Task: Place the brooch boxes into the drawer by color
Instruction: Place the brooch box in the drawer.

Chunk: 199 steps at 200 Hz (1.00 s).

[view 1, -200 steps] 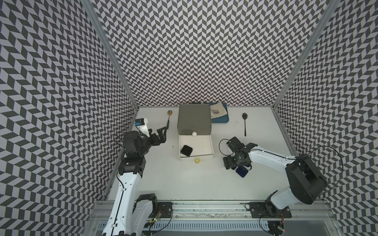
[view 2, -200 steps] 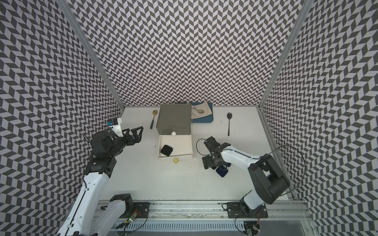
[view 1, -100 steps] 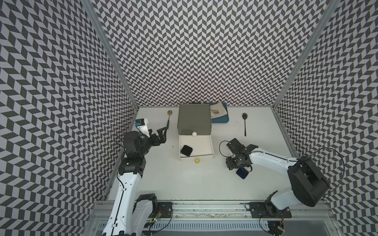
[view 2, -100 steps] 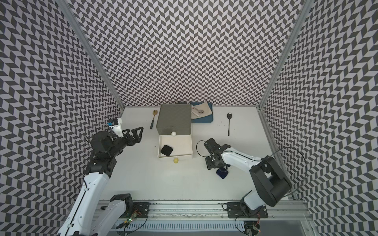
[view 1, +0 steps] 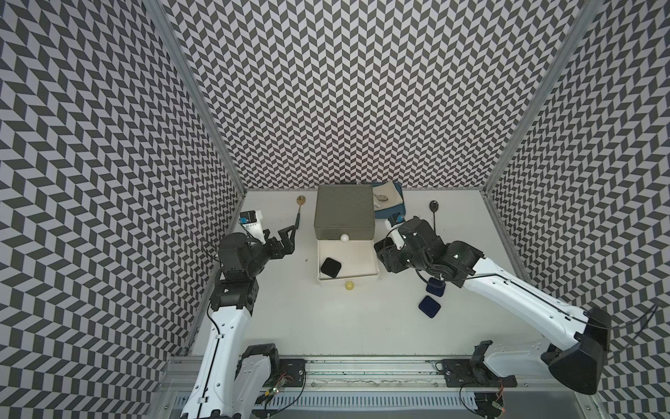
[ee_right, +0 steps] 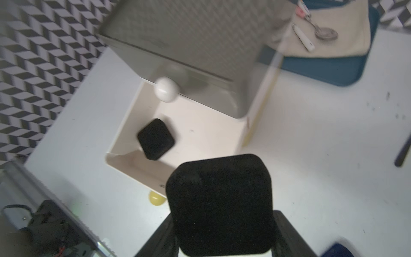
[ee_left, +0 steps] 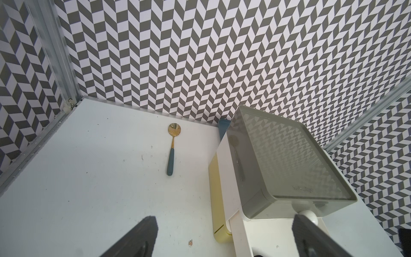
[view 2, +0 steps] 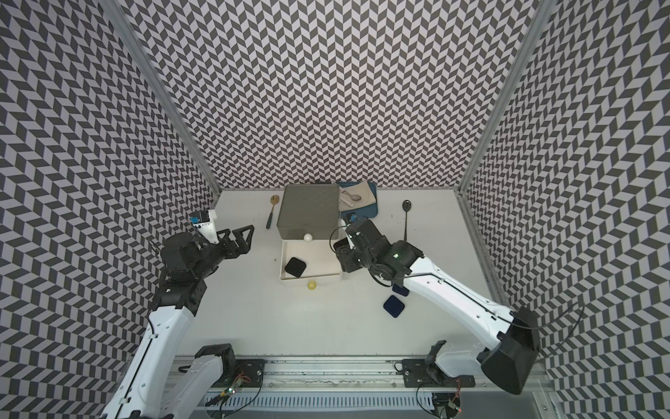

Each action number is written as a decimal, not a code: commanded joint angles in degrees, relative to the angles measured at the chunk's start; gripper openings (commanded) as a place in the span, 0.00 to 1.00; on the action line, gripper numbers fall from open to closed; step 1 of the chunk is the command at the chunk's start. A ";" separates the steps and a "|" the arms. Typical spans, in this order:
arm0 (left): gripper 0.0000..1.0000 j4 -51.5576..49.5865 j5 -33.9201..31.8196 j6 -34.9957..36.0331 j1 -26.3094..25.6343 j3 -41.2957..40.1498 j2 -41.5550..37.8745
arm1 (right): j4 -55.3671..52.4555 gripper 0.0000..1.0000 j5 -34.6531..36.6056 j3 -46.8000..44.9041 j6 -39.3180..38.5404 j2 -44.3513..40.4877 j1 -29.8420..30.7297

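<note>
**Stock sheet: brooch boxes, all positions given from the drawer unit**

1. Drawer unit (view 1: 344, 214) (view 2: 308, 210): three tiers, standing towards the back wall. The grey top tier is closed and has a white ball knob (view 1: 344, 238). The white middle tier (view 1: 348, 281) is pulled out towards the arms. The pale yellow bottom tier shows as an edge in the left wrist view, and its yellow knob (view 1: 349, 285) sits just in front of the white tier's front wall.
2. Loose black brooch box (view 1: 330, 267) (view 2: 295, 267) (ee_right: 155, 139): lies flat inside the pulled-out white tier, in the front corner on the left arm's side, turned diagonally.
3. Held black brooch box (ee_right: 220, 204): clamped between the two jaws of the right gripper (ee_right: 224, 233), just beside the open white tier on the right arm's side. The gripper hides part of it in both top views.
4. Nearer dark blue brooch box (view 1: 436, 286) (view 2: 398, 289): on the table in front of the unit, on the right arm's side, partly under the right arm.
5. Farther dark blue brooch box (view 1: 429, 307) (view 2: 394, 306): just beyond item 4 from the unit, fully visible.
6. Left gripper (view 1: 288, 239): jaws spread wide with nothing between them, near the unit on the left arm's side.
7. Gold spoon (view 1: 299, 210) (ee_left: 172, 149): teal handle, on the table beside the unit, on the left arm's side.
8. Black spoon (view 1: 433, 210): on the table, well apart from the unit, on the right arm's side.
9. Blue tray (view 1: 391, 214) (ee_right: 322, 69): just beside the unit's rear corner on the right arm's side. It carries a beige cloth (ee_right: 333, 26) with a silver spoon (ee_right: 325, 34) on it.
</note>
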 commanded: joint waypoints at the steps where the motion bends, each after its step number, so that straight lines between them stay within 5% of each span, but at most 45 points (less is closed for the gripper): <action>1: 1.00 1.14 0.56 0.30 -0.27 0.28 -0.26 | 1.00 0.49 -0.50 2.66 0.09 5.27 2.00; 102: 1.00 0.88 0.50 0.47 -0.27 0.05 -0.61 | 5.43 0.50 -1.43 5.86 2.15 17.63 3.68; 151: 1.00 0.61 0.25 0.70 -0.27 0.21 -0.61 | 5.39 0.78 -2.34 7.09 2.33 19.23 3.76; 199: 1.00 0.53 0.53 0.65 -0.34 0.62 -0.26 | 5.32 0.83 -1.51 7.07 2.30 16.55 3.77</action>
